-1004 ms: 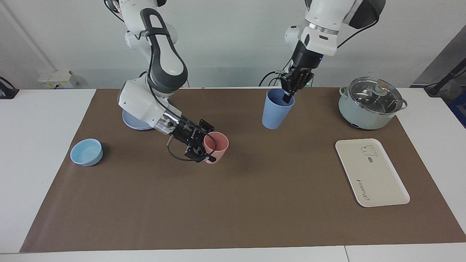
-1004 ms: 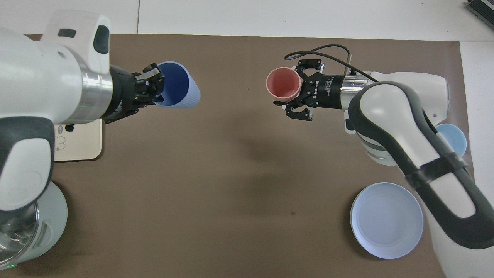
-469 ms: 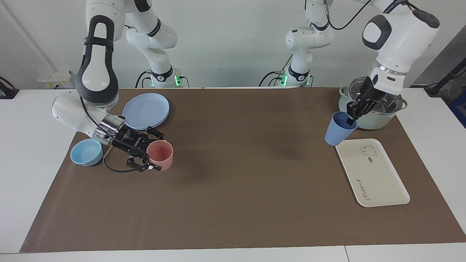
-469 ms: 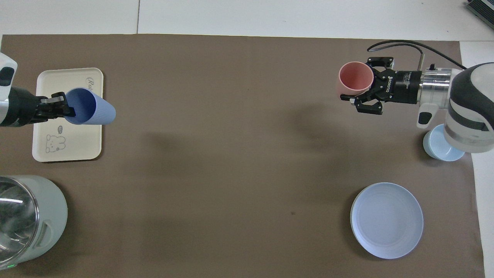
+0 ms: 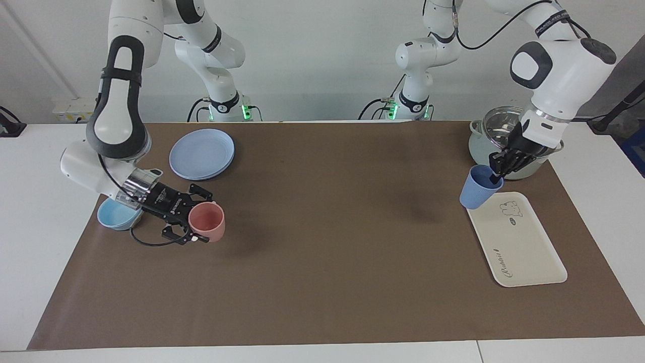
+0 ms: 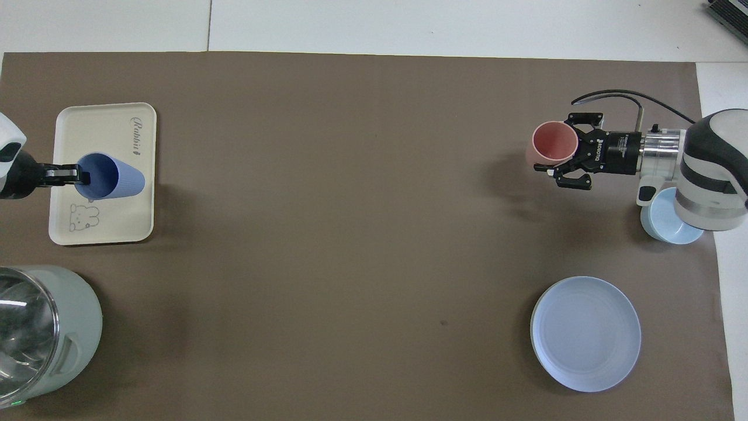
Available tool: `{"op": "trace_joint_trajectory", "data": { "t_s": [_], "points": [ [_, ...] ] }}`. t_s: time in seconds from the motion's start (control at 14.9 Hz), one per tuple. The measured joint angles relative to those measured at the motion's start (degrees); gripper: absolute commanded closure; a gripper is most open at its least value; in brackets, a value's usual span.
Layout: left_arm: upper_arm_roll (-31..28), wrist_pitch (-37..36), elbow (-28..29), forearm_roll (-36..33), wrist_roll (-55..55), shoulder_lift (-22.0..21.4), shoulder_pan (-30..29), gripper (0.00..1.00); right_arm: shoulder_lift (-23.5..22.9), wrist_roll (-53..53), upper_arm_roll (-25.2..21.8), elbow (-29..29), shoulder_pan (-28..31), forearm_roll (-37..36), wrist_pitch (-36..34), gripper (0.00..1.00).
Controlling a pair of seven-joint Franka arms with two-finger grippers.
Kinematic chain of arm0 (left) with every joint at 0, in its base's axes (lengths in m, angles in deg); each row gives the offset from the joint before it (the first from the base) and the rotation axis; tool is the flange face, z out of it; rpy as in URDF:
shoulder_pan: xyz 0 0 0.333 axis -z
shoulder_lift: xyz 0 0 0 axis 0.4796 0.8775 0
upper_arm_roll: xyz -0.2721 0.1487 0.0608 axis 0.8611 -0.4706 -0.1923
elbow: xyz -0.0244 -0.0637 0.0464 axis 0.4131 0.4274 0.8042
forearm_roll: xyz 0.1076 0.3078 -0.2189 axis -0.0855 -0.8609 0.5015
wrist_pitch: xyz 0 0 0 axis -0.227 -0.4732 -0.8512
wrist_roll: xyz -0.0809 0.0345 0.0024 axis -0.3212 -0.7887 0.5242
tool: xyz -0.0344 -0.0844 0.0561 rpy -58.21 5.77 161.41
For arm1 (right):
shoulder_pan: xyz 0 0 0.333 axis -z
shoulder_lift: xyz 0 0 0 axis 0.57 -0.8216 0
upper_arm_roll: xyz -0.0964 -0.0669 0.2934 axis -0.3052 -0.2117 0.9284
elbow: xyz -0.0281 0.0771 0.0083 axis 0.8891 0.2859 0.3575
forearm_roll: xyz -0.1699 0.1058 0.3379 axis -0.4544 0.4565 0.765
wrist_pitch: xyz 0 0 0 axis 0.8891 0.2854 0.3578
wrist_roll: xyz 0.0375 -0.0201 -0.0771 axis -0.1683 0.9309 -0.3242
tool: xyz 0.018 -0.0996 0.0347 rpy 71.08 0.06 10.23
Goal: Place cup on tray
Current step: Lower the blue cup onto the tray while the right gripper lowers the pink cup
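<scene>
One blue cup (image 5: pixel 478 187) hangs tilted in the air over the middle of the tray (image 5: pixel 524 252), its base clear of the surface, though the angle makes it hard to judge by how much. The left gripper (image 5: pixel 499 171) is clamped on the cup's rim, one finger inside and one outside. There is one tray, cream with a cartoon animal and cursive lettering, lying at the left arm's end of the brown mat (image 5: pixel 327 252).

One lidded pot (image 5: pixel 496 143) stands just nearer the robots than the tray, partly hidden by the left arm.

At the right arm's end there is one pink cup (image 5: pixel 207 222), gripped around its sides by the right gripper (image 5: pixel 194 223) and low over the mat. One pale blue bowl (image 5: pixel 113 216) sits beside it, partly covered by the right arm's wrist. One round blue plate (image 5: pixel 202 153) lies nearer the robots than the bowl.
</scene>
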Motion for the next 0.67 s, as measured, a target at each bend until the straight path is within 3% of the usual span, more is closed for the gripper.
{"op": "trace_joint_trajectory", "data": {
  "t_s": [0.67],
  "points": [
    [0.05, 4.38, 0.78, 0.0, 7.89, 4.59, -5.43, 0.98, -1.47, 2.6, -0.11, -2.99, 4.65, -1.07, -3.0, 1.0]
  ]
}}
